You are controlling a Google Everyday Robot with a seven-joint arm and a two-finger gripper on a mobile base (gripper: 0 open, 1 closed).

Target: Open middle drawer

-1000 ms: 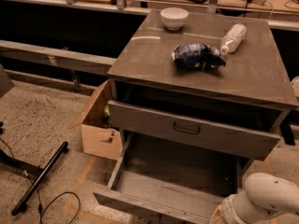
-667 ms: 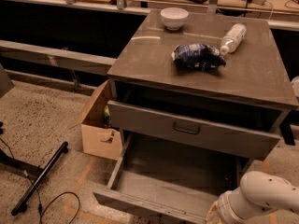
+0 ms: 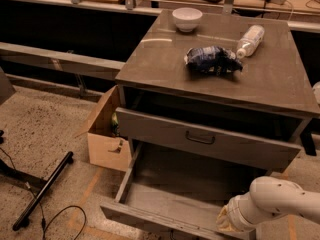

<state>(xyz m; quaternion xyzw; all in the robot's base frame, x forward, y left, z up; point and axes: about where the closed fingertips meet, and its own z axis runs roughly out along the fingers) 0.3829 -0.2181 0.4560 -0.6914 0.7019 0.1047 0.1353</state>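
The middle drawer [image 3: 150, 215] is the wide, shallow grey one pulled far out of the cabinet at the bottom of the camera view. Its inside [image 3: 190, 176] shows as bare. Its front faces the camera, but its handle is hidden. Above it the taller-fronted drawer [image 3: 160, 132] with a dark loop handle [image 3: 200, 138] stands slightly out. My white arm [image 3: 280, 200] reaches in from the right, its wrist [image 3: 231, 220] at the right end of the open drawer's front. The gripper is visible left of the wrist near the picture's bottom edge. The lowest drawer is hidden.
On the cabinet top [image 3: 165, 59] lie a white bowl [image 3: 187, 18], a dark crumpled bag [image 3: 212, 60] and a plastic bottle [image 3: 250, 40]. A cardboard box [image 3: 106, 134] stands against the cabinet's left side. A black bar [image 3: 42, 190] and cables lie on the floor at left.
My arm has moved a little to the left along the front of the pulled-out drawer. The drawers and the things on top have not visibly moved.
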